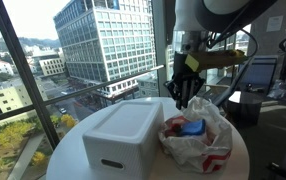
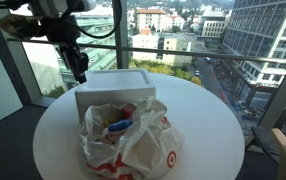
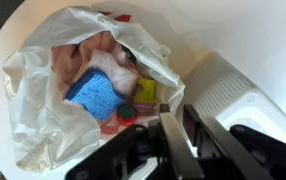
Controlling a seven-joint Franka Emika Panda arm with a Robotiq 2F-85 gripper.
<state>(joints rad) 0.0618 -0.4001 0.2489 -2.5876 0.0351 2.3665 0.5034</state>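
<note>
Gripper [image 1: 181, 98] hangs over the plastic bag [image 1: 205, 140] — fingers slightly apart, nothing held. White foam box [image 1: 123, 135] sits just beside the bag; a blue item [image 3: 91, 95] lies inside the bag

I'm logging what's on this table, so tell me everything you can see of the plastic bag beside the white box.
The plastic bag is thin, crinkled white film with red printed marks, a bullseye logo among them. It lies slumped on the round white table, mouth gaping upward, against the white box. Inside show a blue item, something pinkish and small red and yellow pieces.
</note>
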